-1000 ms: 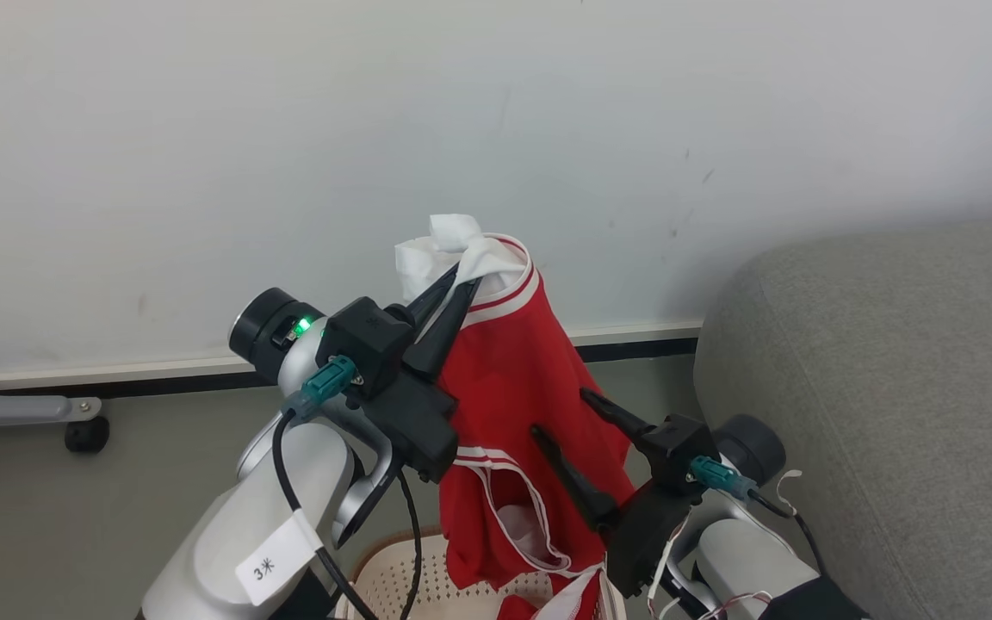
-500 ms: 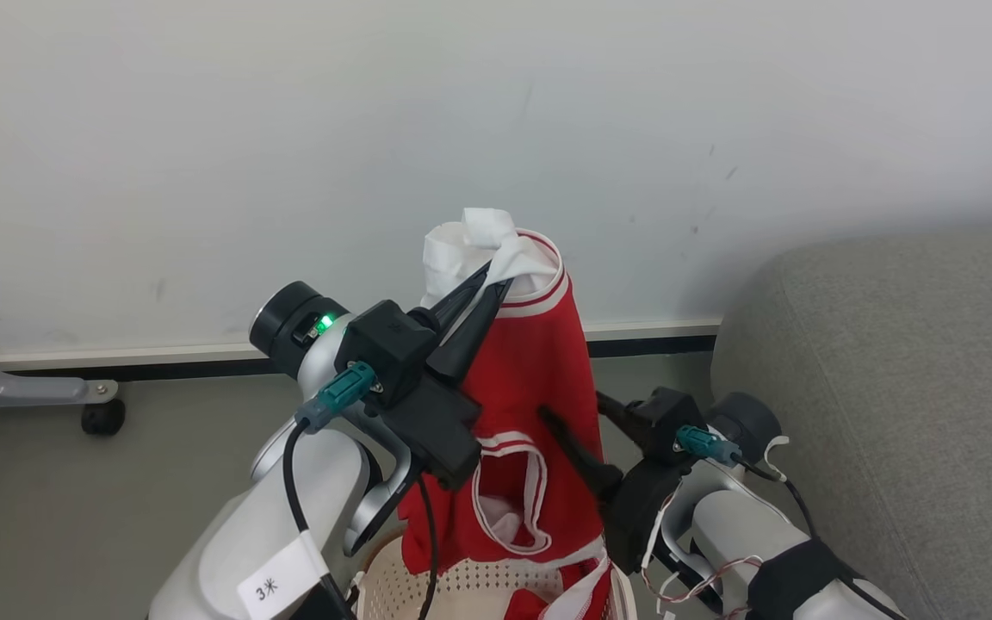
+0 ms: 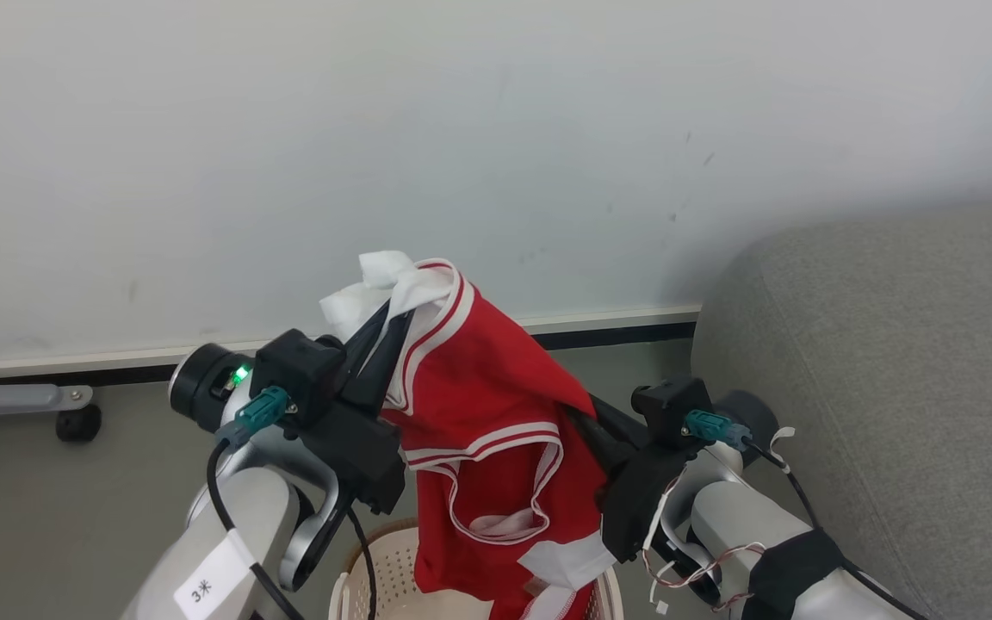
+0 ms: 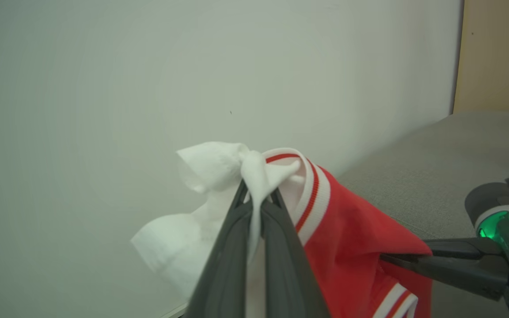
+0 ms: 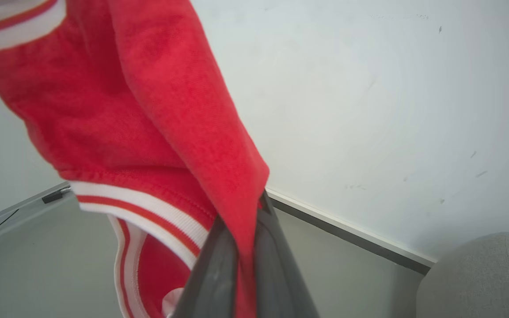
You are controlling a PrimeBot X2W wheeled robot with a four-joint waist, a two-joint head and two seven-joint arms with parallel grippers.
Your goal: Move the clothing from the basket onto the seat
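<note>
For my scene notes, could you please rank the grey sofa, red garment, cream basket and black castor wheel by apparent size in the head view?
1. Grey woven-fabric sofa, cropped by the frame.
2. Red white-trimmed garment.
3. Cream perforated plastic basket, mostly hidden or out of frame.
4. Small black castor wheel.

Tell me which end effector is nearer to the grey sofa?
Right. The right end effector grips the red jersey close beside the grey sofa. The left end effector pinches the jersey's white collar farther away, across the garment.
</note>
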